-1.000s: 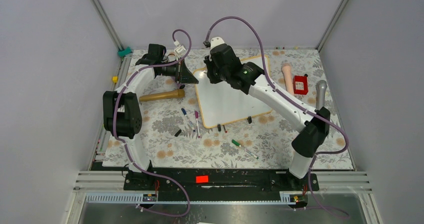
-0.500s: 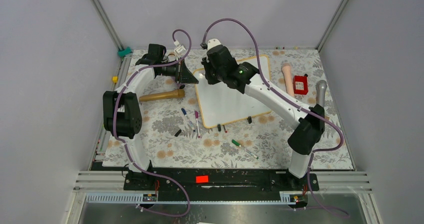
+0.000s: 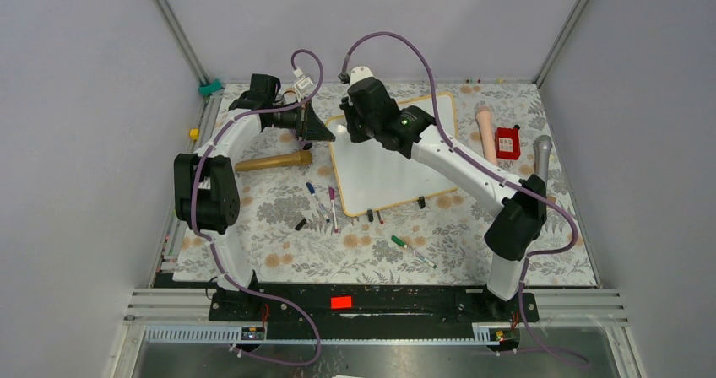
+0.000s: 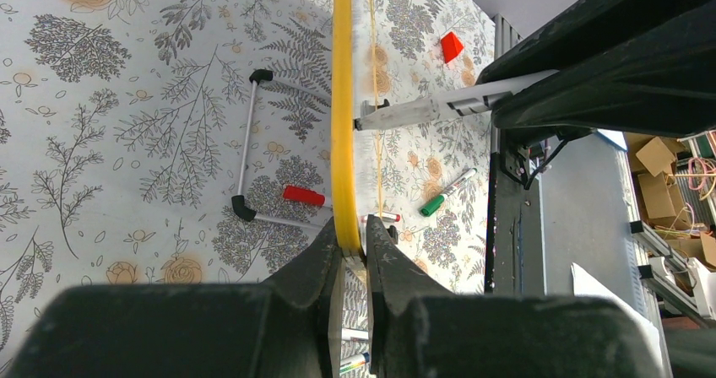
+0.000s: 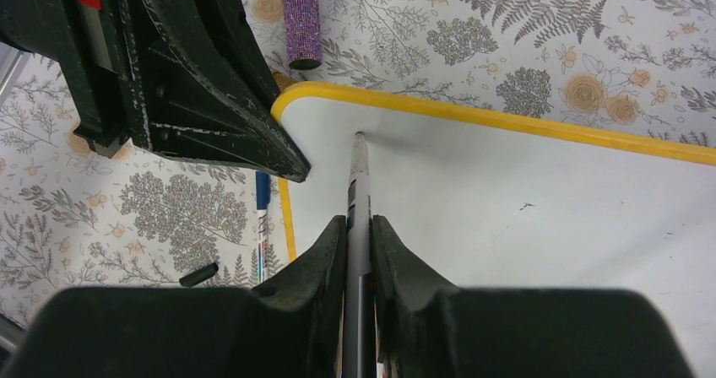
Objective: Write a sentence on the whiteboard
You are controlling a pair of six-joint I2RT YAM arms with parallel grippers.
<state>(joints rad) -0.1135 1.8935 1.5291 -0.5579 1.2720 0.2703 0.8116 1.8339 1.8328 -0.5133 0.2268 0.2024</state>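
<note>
Right arm [image 3: 460,163] has crept toward 11 o'clock since a second ago; left arm [image 3: 221,142] unchanged. Whiteboard [image 3: 384,171] sits mid-mat, toward 12 o'clock. Right gripper [image 5: 359,223] is narrow, clamped on one marker [image 5: 358,171], whose tip is at the board's 11 o'clock corner. Left gripper [image 4: 353,245] is narrow, pinching the board's yellow frame at its 9 o'clock edge. Loose on floral mat [image 3: 279,251] at 6–7 o'clock of the board, count three: blue-capped marker [image 3: 315,197], pink-capped marker [image 3: 333,207], green-capped marker [image 3: 412,252].

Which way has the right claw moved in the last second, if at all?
Yes. The right claw, holding a marker, shifted slightly left in the top view, toward the whiteboard's far-left corner, away from the red box.
</note>
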